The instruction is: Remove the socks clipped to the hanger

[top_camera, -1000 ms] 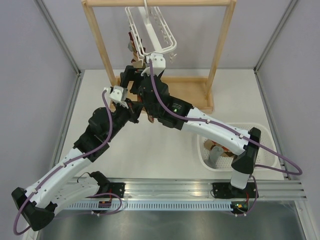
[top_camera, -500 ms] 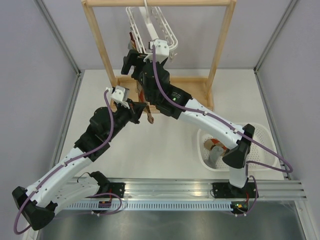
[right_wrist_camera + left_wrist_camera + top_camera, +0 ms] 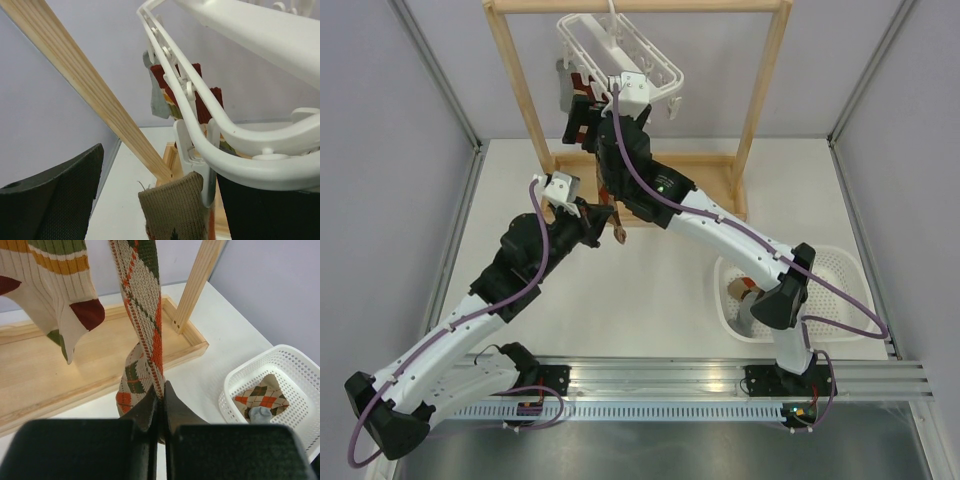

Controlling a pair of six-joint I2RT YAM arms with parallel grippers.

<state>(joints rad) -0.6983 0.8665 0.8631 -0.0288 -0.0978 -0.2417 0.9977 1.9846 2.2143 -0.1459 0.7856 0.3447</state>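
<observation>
The white hanger (image 3: 620, 50) hangs from the wooden rack's top bar. An argyle sock (image 3: 142, 305) hangs from it, held by a white clip (image 3: 192, 150) at its tan cuff (image 3: 175, 210). My left gripper (image 3: 161, 392) is shut on this sock's lower part; in the top view it (image 3: 612, 222) is below the hanger. My right gripper (image 3: 165, 200) is open, one finger on each side of the clip and cuff; in the top view it (image 3: 582, 118) is right under the hanger frame (image 3: 240, 140). A striped sock (image 3: 55, 280), a grey sock (image 3: 157, 100) and red-topped socks (image 3: 200, 95) are clipped behind.
The wooden rack (image 3: 515, 90) has slanted posts (image 3: 85, 85) and a flat base tray (image 3: 50, 370) under the socks. A white perforated basket (image 3: 840, 262) at the right holds an argyle sock (image 3: 260, 397) and a grey one (image 3: 260, 414).
My right gripper has moved to the hanger's clip. The hanger has turned. My left gripper has kept its hold on the argyle sock.
</observation>
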